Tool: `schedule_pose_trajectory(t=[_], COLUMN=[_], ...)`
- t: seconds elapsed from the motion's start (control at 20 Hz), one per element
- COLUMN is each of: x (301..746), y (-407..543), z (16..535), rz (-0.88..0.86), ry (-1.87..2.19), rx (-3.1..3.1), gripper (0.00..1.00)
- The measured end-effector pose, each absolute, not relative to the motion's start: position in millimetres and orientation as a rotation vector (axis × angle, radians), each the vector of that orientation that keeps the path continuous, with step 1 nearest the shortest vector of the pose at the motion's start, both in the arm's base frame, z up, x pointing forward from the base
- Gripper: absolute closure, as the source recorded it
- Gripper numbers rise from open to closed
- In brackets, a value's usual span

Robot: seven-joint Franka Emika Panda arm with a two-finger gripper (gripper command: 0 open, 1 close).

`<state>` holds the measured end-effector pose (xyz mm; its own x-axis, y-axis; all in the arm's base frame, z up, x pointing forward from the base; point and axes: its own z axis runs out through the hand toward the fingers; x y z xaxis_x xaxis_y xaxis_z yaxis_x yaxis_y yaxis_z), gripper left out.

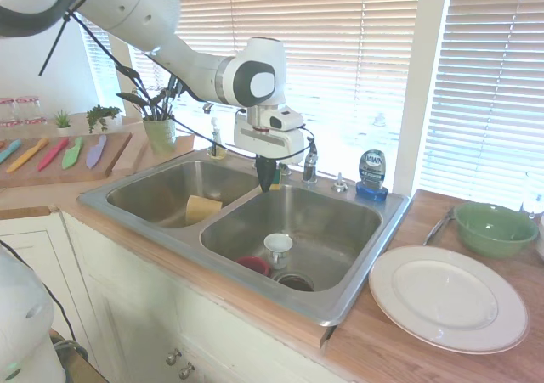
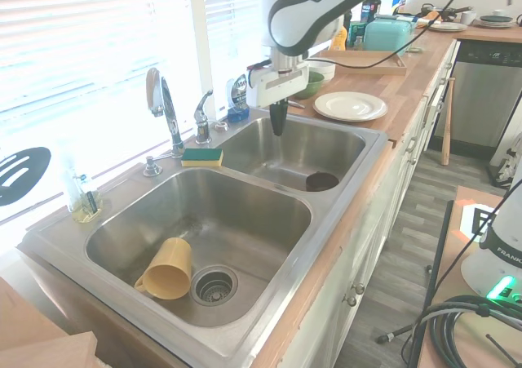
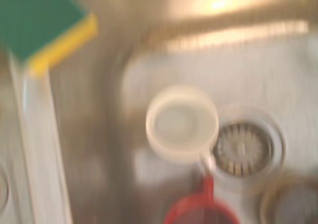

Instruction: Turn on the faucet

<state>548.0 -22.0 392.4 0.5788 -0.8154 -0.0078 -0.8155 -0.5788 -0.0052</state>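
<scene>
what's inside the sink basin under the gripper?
Below the gripper, that basin holds a white mug, a red cup beside it and the drain. The near wall hides the floor closest to the first exterior camera.

The faucet (image 2: 163, 107) stands upright on the sink's back ledge by the window, thin chrome spout arching high, its small chrome lever handle (image 2: 202, 107) on a short post just beside it, angled upward

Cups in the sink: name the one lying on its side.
The yellow cup, tipped over beside the drain of the basin away from the gripper. The white cup stands upright in the other basin.
</scene>
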Motion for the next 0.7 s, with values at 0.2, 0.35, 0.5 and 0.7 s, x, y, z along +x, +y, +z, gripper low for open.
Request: schedule_pose_trajectory(t=[0.2,0.35,0.5,0.7], x=[488.7,448.7,429.0,422.8], y=[-16.1,-14.9,-16.5,-16.9], z=[385.7,378.2,382.3,383.6], rz=[0.019,0.019,0.002,-0.003], ry=[1.428,1.432,1.439,1.444], rx=[-2.784,-2.78,-2.769,-2.766], gripper=[1.0,0.0,0.0,0.0])
